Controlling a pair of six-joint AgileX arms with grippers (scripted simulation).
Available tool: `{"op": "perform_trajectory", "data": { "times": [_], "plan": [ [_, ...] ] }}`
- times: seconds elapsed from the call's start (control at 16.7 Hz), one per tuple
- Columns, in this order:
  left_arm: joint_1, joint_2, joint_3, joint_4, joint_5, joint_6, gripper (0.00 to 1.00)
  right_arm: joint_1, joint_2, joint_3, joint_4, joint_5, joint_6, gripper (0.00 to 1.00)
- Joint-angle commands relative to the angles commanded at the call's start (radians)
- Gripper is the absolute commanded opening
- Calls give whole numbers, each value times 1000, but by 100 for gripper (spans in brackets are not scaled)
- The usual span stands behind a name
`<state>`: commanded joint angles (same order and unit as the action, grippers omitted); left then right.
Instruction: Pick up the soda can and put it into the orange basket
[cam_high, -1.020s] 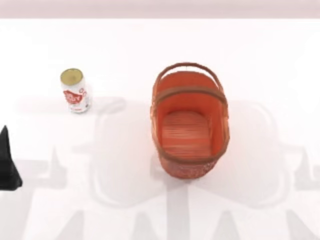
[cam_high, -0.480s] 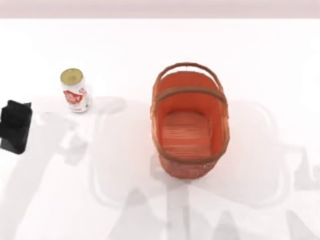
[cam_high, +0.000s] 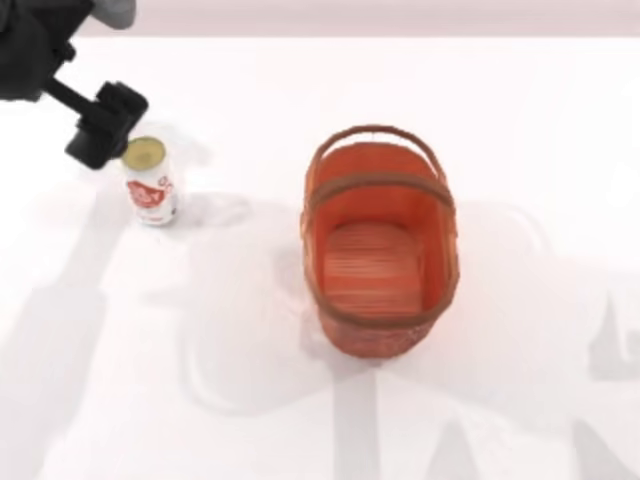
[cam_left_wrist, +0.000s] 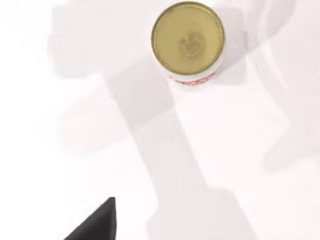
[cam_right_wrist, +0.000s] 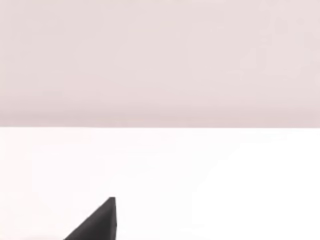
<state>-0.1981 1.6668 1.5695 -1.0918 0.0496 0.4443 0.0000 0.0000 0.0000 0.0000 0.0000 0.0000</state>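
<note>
Can: the can (cam_high: 151, 186) stands upright on the table (cam_high: 250, 90), well to the left of the basket (cam_high: 380, 240), gold top (cam_left_wrist: 188, 38) up, white wall with red print below it.
Weight: probably light, judging by how small it is next to the basket; full or empty cannot be told.
Stiffness: a thin metal wall, likely rigid enough for a moderate squeeze but apt to dent under a hard one.
Slip: smooth round sides, so it may twist or slide between flat fingers, and a push from one side could topple it.
Hold: best across the middle of the wall, fingers on opposite sides and below the rim, with the can centred between them.
Left gripper: the left gripper (cam_high: 105, 125) hangs over the far left of the table, just beside the can's top in the top view; the left wrist view looks almost straight down on the gold top, off centre. I cannot tell whether its fingers are spread or closed; it holds nothing.
Right gripper: out of the top view, parked; the right wrist view shows only bare table and wall.
Surface: flat, white, smooth, level; it offers little friction to steady the can.
Room: open space all round the can; the basket's arched handle (cam_high: 378, 182) crosses its mouth, so a drop must clear it on one side.
</note>
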Motion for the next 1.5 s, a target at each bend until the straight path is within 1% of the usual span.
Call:
{"op": "perform_trajectory", "data": {
  "times": [0.3, 0.48, 0.6, 1.02, 1.14, 1.38, 1.5],
  "plan": [
    [-7, 468, 411, -204, -25, 107, 100, 0, 0, 0, 0, 0, 0, 100],
    [-7, 649, 582, -276, -38, 152, 100, 0, 0, 0, 0, 0, 0, 100],
    [-7, 715, 647, -303, -43, 170, 100, 0, 0, 0, 0, 0, 0, 100],
    [-4, 738, 665, -308, -44, 176, 100, 0, 0, 0, 0, 0, 0, 100],
    [-6, 738, 627, -270, -45, 177, 100, 0, 0, 0, 0, 0, 0, 100],
    [-6, 743, 501, -137, -45, 177, 100, 0, 0, 0, 0, 0, 0, 100],
    [-6, 745, 485, -120, -45, 177, 100, 0, 0, 0, 0, 0, 0, 100]
  ]
}}
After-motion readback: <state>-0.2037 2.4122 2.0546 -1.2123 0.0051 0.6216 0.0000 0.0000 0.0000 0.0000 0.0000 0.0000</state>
